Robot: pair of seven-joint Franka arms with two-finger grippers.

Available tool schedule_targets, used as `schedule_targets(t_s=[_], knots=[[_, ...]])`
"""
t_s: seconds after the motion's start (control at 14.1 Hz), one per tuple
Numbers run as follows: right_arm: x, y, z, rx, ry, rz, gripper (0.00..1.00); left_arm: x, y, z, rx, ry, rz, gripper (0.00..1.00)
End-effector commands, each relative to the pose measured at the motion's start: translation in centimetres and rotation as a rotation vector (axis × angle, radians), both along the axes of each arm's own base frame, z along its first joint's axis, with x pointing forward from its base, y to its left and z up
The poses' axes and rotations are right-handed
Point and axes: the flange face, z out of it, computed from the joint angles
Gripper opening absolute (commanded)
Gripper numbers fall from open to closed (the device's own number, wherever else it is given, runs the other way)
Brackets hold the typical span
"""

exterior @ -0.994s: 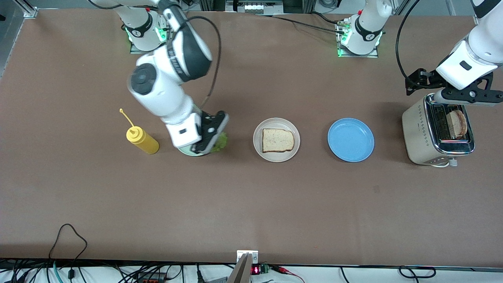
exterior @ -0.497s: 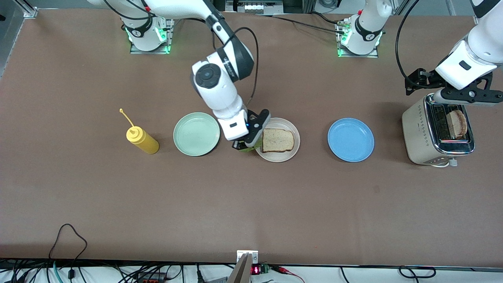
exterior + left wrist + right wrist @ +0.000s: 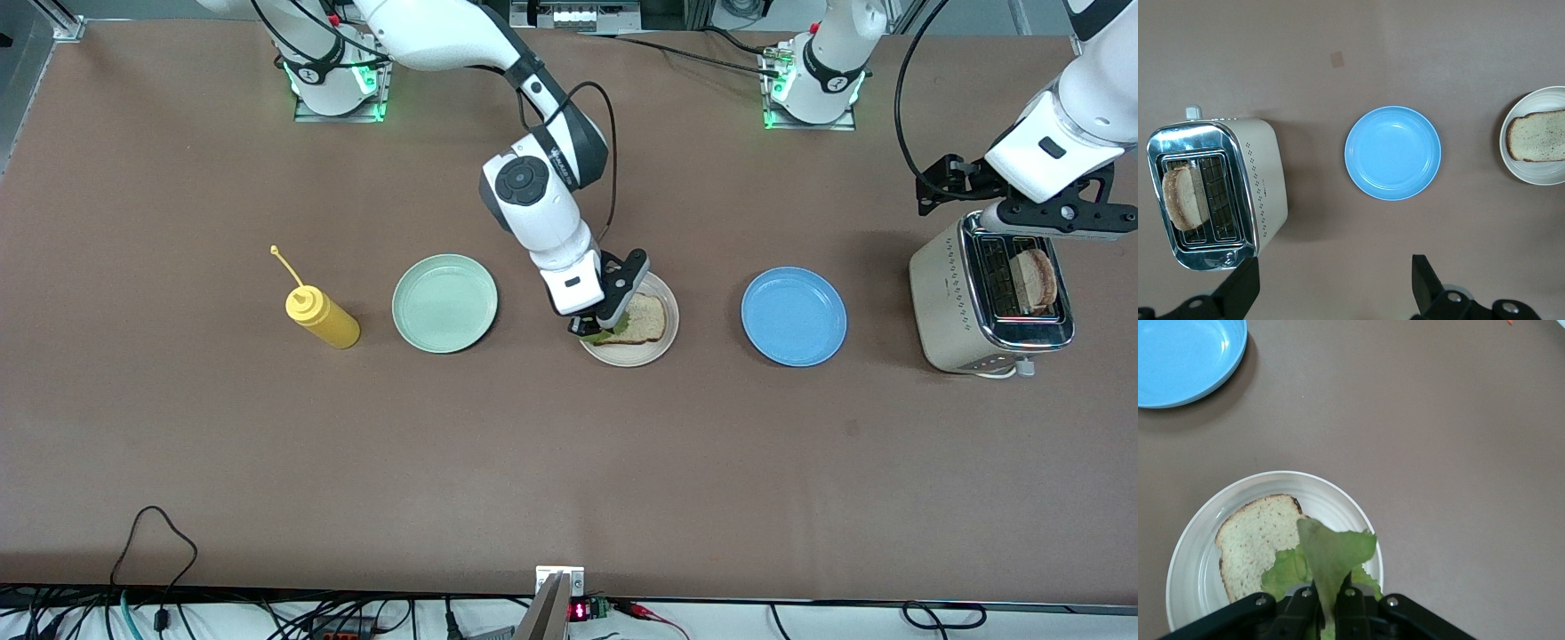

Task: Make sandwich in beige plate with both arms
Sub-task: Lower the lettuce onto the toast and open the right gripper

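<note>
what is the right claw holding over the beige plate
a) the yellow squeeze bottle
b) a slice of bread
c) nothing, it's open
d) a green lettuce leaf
d: the right claw is shut on the lettuce leaf, hanging over the bread slice on the beige plate.

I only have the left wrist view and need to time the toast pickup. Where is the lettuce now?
Observer: The right hand is shut on the lettuce leaf, over the beige plate.
Operator: Is it down on the bread yet?
Observer: Not released; the leaf hangs over one edge of the bread slice on that plate.
Operator: What lies toward the right arm's end of the table?
Observer: A mint-green plate with nothing on it, and beside it a yellow squeeze bottle.
</note>
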Motion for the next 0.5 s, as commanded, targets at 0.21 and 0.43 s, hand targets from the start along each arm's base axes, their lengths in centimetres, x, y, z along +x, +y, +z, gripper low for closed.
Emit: schedule_targets(t_s=[0.21, 0.43], knots=[[-1.5, 2.3, -2.6, 0.048, 0.018, -0.018, 0.00, 0.1, -0.2, 0.6, -0.005, 0.006, 0.007, 1.00], [-2.5, 3.3, -3.5, 0.092, 0.007, -0.051, 0.01, 0.1, -0.2, 0.6, -0.005, 0.006, 0.007, 1.00]])
